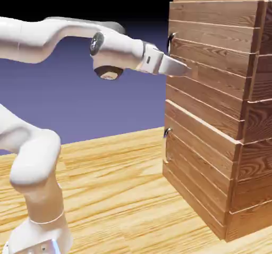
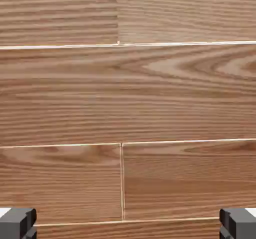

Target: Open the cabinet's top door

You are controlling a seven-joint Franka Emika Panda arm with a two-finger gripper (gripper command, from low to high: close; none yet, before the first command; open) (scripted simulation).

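Progress on the opening itself: 0, as far as the pictures show. Cabinet (image 1: 257, 115) stands on the table (image 1: 117, 184), at the exterior view's right. Top door (image 1: 210, 61) is its upper front panel, above door 2 (image 1: 199, 162), and looks shut, flush with the frame; no gap at the edge that I can see. Door 2 looks shut too, and the task doesn't need it.

Arm (image 1: 34, 157) is reached out, with the gripper (image 1: 187, 71) up at the top door's face. Touching or just short of it: can't tell. Jaws are wide apart, 0 objects between them; the hand view has only wood planks past the 2 fingertips, no handle in sight.

Curved metal handle (image 1: 170, 43) of the top door sits near the panel's far edge, to the exterior view's left of the fingertips and a bit higher. So the reach is mostly done, but the lineup looks off: fingers face bare planks, not the handle.

Left to do, my read: back off slightly, shift over to the handle, get 1 finger either side or hook behind it, then pull and swing the panel out. Risk: pushing on from this pose just presses the fingertips into wood and holds the door closed. Call it approach stage, no grasp, no pull.
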